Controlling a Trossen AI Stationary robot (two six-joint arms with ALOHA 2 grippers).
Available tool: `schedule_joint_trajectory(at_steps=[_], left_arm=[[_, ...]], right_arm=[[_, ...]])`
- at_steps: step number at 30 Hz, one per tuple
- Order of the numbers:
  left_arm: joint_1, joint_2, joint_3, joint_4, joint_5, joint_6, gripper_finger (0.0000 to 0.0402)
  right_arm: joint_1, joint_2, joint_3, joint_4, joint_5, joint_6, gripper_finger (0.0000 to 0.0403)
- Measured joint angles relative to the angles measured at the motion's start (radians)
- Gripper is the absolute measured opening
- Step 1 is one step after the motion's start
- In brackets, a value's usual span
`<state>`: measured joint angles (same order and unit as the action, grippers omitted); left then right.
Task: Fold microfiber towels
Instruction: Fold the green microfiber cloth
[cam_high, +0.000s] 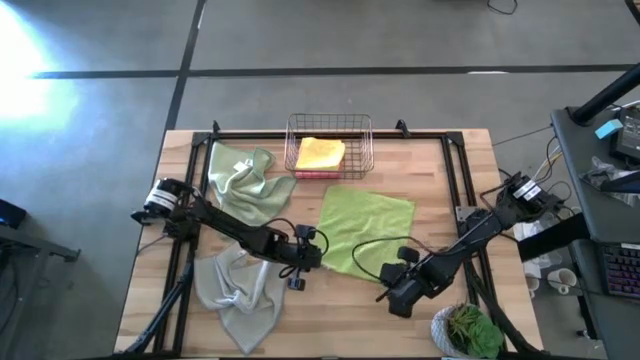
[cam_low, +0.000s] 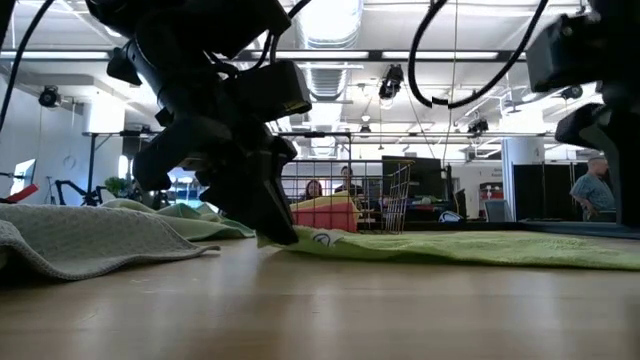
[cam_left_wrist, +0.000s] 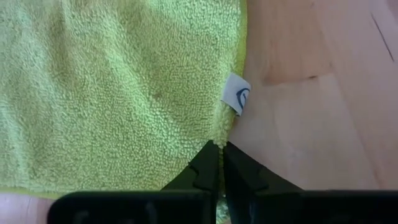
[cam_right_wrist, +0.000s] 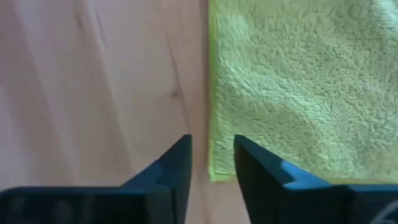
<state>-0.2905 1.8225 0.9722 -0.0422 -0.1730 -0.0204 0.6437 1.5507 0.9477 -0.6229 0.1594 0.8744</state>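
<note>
Fingers of the left gripper (cam_left_wrist: 219, 163) pinch the edge of the flat lime-green microfiber towel (cam_high: 366, 232) mid-surface; the right gripper's (cam_right_wrist: 211, 163) stand apart, empty, at its corner. No fold made yet; two other cloths lie crumpled.

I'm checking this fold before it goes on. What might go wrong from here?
The left gripper is shut on only the very edge of the flat lime green microfiber towel, so the hem may slip out when lifted. The right gripper is open at its corner, not gripping; a one-sided lift would skew the fold.
</note>
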Motion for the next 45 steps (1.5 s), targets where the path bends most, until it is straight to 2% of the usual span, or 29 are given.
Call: schedule_joint_trajectory(at_steps=[6,13,18,25,31,38,41,45], left_arm=[[0.000,-0.002,0.001,-0.003,-0.001,0.000,0.0000],[0.000,-0.002,0.002,-0.011,-0.001,0.000,0.0000],[0.000,-0.003,0.002,-0.013,0.032,0.001,0.0000],[0.000,-0.003,0.002,-0.013,0.050,0.001,0.0000],[0.000,-0.003,0.002,-0.017,0.053,0.001,0.0000],[0.000,-0.042,0.026,-0.177,0.088,0.001,0.0000],[-0.001,-0.084,0.055,-0.264,0.098,0.007,0.0000],[-0.002,-0.160,0.103,-0.392,0.187,0.059,0.0000]], right_arm=[[0.000,0.075,-0.001,-0.001,-0.001,-0.056,0.0156],[0.000,0.136,0.004,-0.008,-0.005,0.005,0.0167],[-0.015,0.162,0.005,-0.039,-0.012,0.045,0.0138],[-0.068,0.163,-0.002,-0.026,-0.079,0.033,0.0095],[-0.094,0.164,-0.007,-0.033,-0.087,0.038,0.0017],[-0.084,0.142,0.039,-0.051,-0.110,0.109,0.0009],[-0.065,0.139,0.100,-0.082,-0.112,0.144,0.0008],[-0.030,0.121,0.228,-0.122,-0.127,0.173,0.0008]])
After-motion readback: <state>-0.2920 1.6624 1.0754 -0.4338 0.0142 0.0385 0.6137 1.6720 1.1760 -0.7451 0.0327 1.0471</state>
